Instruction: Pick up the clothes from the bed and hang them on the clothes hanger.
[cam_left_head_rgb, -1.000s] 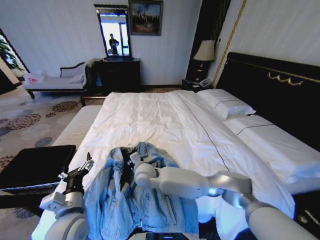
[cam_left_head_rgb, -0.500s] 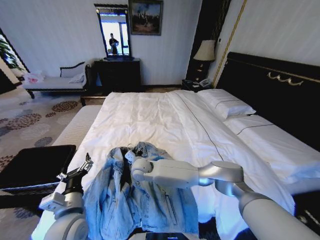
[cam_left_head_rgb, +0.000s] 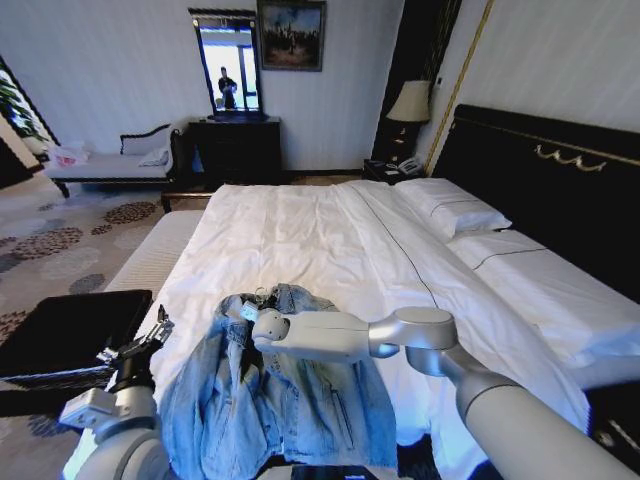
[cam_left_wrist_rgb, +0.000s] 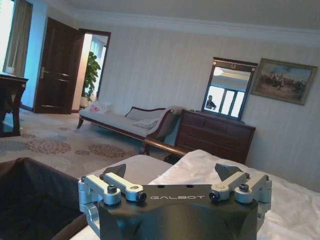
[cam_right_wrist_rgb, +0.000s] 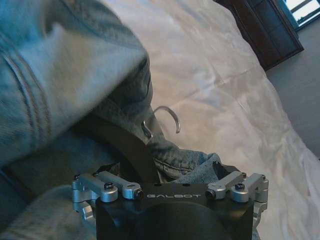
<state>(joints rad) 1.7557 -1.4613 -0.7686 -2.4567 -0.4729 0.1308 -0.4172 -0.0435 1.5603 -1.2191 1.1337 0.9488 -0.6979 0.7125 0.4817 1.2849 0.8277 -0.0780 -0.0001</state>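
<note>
The light-blue denim clothes lie crumpled on the near end of the bed, collar toward the far wall. My right gripper reaches across to the collar. In the right wrist view the right gripper stands open, its fingers either side of the bunched collar. Just beyond it, the black clothes hanger lies inside the jacket with its curved hook poking out onto the duvet. My left gripper hovers open at the bed's left edge, left of the jacket, with nothing between its fingers.
An open black fabric bin stands left of the bed, close to my left arm. White pillows and the black headboard are at the right. A chaise and a dark dresser line the far wall.
My right arm has swung left and forward, bringing its gripper up to the jacket's collar. The left arm has drifted slightly left and up.
</note>
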